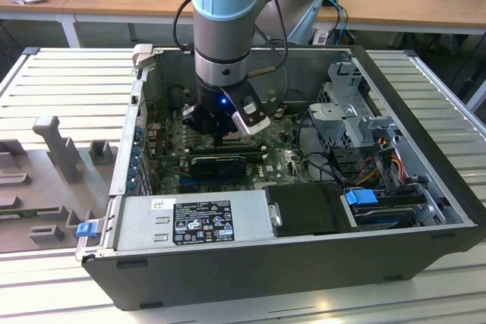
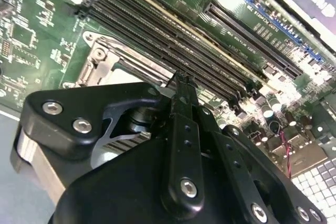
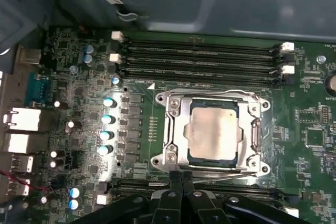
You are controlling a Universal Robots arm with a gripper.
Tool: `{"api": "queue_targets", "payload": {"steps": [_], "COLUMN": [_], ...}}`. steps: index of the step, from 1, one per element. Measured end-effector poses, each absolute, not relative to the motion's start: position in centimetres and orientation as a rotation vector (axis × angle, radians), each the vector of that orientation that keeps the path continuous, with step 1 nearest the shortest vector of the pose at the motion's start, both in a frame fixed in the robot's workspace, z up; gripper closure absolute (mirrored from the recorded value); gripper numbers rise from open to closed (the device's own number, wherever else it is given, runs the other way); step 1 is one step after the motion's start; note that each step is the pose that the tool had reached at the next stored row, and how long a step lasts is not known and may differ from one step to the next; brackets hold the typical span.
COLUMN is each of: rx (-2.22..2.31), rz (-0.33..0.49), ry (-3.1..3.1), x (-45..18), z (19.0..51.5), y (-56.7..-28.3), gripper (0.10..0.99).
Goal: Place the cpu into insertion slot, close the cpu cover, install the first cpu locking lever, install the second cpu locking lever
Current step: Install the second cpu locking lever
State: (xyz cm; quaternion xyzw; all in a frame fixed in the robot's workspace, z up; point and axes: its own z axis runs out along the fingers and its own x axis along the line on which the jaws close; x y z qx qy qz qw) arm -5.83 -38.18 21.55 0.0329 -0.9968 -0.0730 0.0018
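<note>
The cpu (image 3: pixel 213 130) is a flat square with a matte, pale silver-beige metal top, and it lies seated in the insertion slot (image 3: pixel 195 154), whose dark square bed shows as a thin border round the chip in the first wrist view. The cpu cover (image 3: pixel 176 129), a thin, shiny silvery frame with a large square cut-out, lies flat down over the slot, so the chip shows through the opening; round screw heads mark its corners.

The gripper (image 3: pixel 181 178) is black, with matte, hard-edged links and bright steel screw heads. Its two slim fingers (image 3: pixel 175 184) are pressed together, tips just at the near edge of the cover; whether they pinch a thin lever wire there I cannot tell. In the second wrist view the same closed fingers (image 2: pixel 182 103) point down at the silvery socket frame (image 2: pixel 105 61).

The green motherboard (image 3: pixel 142 119) is glossy and densely studded. Beyond the socket run four long black memory slots (image 3: pixel 199 59) with white end clips, and four silver-topped capacitors (image 3: pixel 107 127) stand in a row beside it.

In the exterior view the arm (image 1: pixel 224 13), pale blue and grey, reaches down into an open dark computer case (image 1: pixel 304 263) lying on a ribbed grey surface (image 1: pixel 68 89).
</note>
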Motion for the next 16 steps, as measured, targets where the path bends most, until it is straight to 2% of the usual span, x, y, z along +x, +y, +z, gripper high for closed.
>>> {"api": "queue_targets", "payload": {"steps": [16], "rx": [0.134], "rz": [-0.378], "ry": [-3.114], "x": [-7.4], "z": [20.3], "y": [-39.1], "gripper": [0.980]}}
